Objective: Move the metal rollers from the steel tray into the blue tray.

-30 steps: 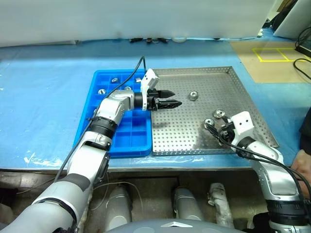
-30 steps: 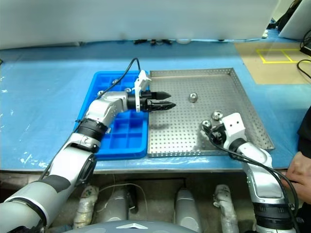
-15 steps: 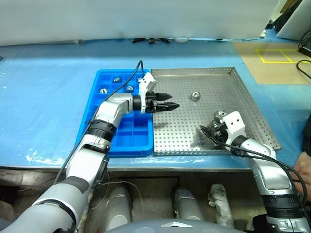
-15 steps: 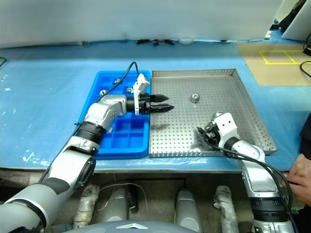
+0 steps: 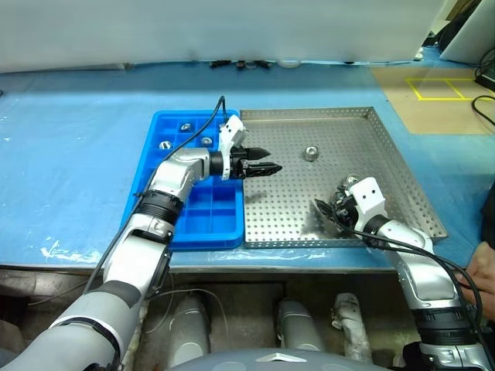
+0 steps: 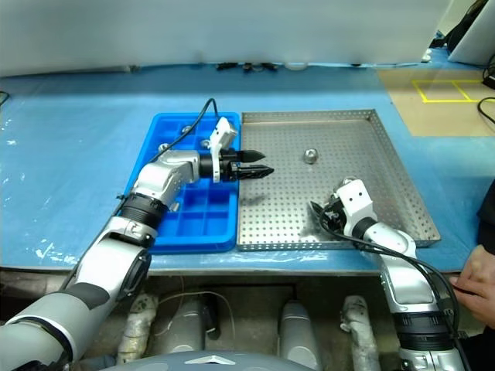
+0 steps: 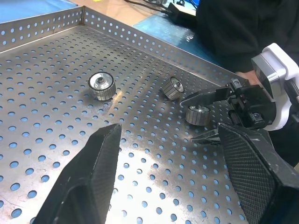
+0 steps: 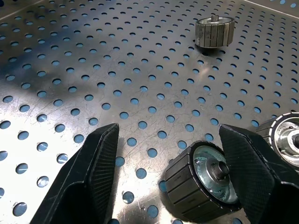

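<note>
A: How do the two black fingers of the right gripper (image 8: 163, 172) stand?

B: They are spread wide and grasp nothing. One ribbed silver metal roller (image 8: 202, 185) lies on its side between them, nearer one finger; whether it touches that finger cannot be told. A second roller (image 8: 286, 136) sits just beside it, and a third roller (image 8: 214, 31) lies well apart, further up the perforated floor.

A: And the left gripper (image 5: 263, 160)?

B: Its fingers are parted too and empty, held above the near-left part of the large grey perforated steel tray (image 5: 402, 154), pointing toward the right gripper.

A: Where are the rollers overall?

B: Three are in the steel tray: two beside the right gripper, one alone (image 5: 310, 152) toward the far side. Several more (image 5: 165, 144) sit in far compartments of the bright blue plastic compartment tray (image 5: 139, 202), which lies flush against the steel tray's left rim.

A: Anything around?

B: A person's dark sleeve (image 7: 243, 32) and hand beyond the tray's right rim.
</note>
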Controlling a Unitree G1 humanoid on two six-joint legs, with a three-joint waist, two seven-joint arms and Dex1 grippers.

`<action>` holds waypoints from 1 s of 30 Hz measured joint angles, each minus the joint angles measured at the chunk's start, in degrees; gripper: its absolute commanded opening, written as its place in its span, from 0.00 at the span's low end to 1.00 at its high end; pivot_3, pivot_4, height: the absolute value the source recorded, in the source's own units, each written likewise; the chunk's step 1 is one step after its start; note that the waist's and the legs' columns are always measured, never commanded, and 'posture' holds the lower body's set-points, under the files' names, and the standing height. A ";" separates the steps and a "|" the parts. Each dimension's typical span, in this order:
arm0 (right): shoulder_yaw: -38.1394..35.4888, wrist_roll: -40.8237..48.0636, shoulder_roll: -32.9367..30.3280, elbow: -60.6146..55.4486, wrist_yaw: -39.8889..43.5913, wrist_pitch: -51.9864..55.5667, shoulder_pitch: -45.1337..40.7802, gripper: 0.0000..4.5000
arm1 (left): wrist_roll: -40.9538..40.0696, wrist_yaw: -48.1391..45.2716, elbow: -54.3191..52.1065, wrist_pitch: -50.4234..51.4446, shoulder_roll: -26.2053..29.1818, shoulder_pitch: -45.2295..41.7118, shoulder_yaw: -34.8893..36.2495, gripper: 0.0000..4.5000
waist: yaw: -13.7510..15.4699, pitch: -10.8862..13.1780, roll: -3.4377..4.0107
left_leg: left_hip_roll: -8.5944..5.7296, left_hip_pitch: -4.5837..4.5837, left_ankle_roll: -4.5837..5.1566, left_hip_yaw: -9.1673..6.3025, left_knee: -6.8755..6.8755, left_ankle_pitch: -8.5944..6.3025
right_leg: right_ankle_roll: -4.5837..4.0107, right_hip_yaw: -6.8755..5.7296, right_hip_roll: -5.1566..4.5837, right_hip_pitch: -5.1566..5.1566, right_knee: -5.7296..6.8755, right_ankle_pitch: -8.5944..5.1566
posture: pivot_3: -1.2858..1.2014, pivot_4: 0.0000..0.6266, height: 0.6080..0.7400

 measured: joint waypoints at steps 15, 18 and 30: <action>-0.17 1.08 0.63 0.05 0.05 -1.23 -0.10 0.22 | -0.90 -2.97 -6.36 2.70 3.31 3.80 0.01 0.77 | -0.04 0.00 0.00 | 0.00 0.02 -0.01 0.00 -0.01 0.00 | 0.00 0.01 0.00 0.00 0.00 0.00 | 0.38 0.24 1.00; -0.23 1.22 1.22 0.03 0.01 -1.25 -0.19 0.22 | -0.90 -3.19 -6.36 2.70 3.86 3.87 0.01 0.77 | -0.07 0.00 0.00 | 0.01 0.02 -0.01 -0.01 -0.02 0.00 | 0.00 0.02 0.01 -0.01 0.00 0.00 | 0.38 0.24 1.00; 0.92 5.73 5.07 -6.83 -0.93 2.96 -11.69 0.22 | -5.89 -11.83 -14.87 0.49 12.43 7.61 3.29 0.77 | -0.43 0.01 0.00 | 0.13 0.08 -0.07 -0.01 -0.19 0.03 | 0.00 0.23 0.09 -0.24 0.09 0.00 | 0.42 0.24 1.00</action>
